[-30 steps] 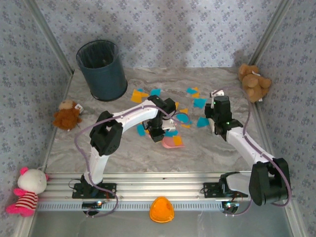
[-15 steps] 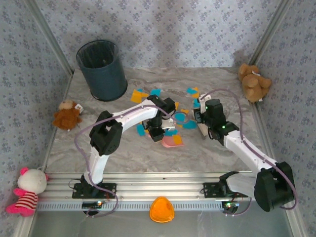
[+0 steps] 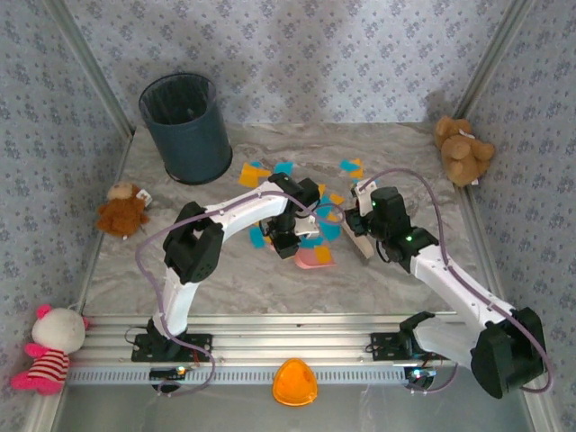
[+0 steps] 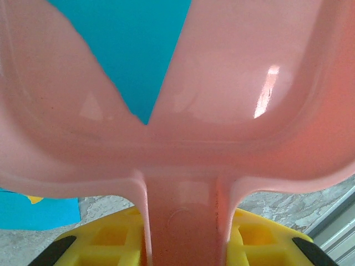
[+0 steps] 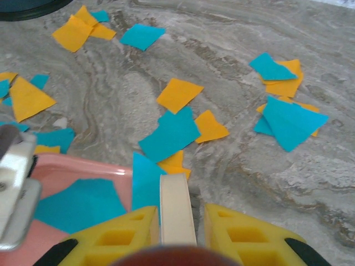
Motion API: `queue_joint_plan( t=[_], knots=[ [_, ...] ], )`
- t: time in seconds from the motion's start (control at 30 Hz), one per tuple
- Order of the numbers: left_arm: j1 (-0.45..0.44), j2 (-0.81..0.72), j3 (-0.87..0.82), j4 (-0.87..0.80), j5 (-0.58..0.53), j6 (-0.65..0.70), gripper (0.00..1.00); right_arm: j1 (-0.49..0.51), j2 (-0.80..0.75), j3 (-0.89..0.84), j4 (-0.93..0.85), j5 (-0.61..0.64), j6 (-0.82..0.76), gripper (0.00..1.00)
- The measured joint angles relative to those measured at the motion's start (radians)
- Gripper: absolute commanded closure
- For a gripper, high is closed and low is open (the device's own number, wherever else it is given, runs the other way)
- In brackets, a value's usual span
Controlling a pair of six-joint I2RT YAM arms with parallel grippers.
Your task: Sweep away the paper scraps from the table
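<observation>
The marble table (image 3: 225,288) carries a dark blue bin (image 3: 189,135) at its far left, contents unclear. Mid-table, the pink dustpan (image 5: 83,172) holds cyan paper scraps (image 5: 77,206); more scraps lie scattered beyond it. The left claw (image 4: 180,244) is clamped on the pan's handle, and the right claw (image 5: 177,233) on a cream brush (image 5: 176,202).

This looks like a staged robot test cell in a lab, not a lived-in room. Two robot arms, the left arm (image 3: 236,211) and the right arm (image 3: 450,270), are bolted to a ribbed aluminium rail (image 3: 288,337) at the near edge of a marble-patterned desk (image 3: 234,283). Flowered wallpaper panels (image 3: 315,54) box the desk in on three sides, joined by bare metal struts (image 3: 90,67). A teddy bear (image 3: 463,149), a brown plush toy (image 3: 121,209) and a dark waste bin (image 3: 186,129) stand along the edges.
</observation>
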Motion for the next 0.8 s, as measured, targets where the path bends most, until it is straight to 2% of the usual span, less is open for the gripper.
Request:
queue_joint_plan(
  t=[0.2,0.5,0.8],
  knots=[
    [0.000,0.000,0.000,0.000,0.000,-0.001,1.00,0.010,-0.038,0.021,-0.067,-0.012,0.000,1.00],
    [0.007,0.000,-0.002,0.001,-0.015,-0.023,1.00,0.010,-0.057,0.021,-0.027,0.145,0.013,1.00],
    [0.013,0.000,-0.009,0.002,-0.023,-0.035,1.00,0.010,0.108,0.047,0.106,0.207,0.031,1.00]
  ],
)
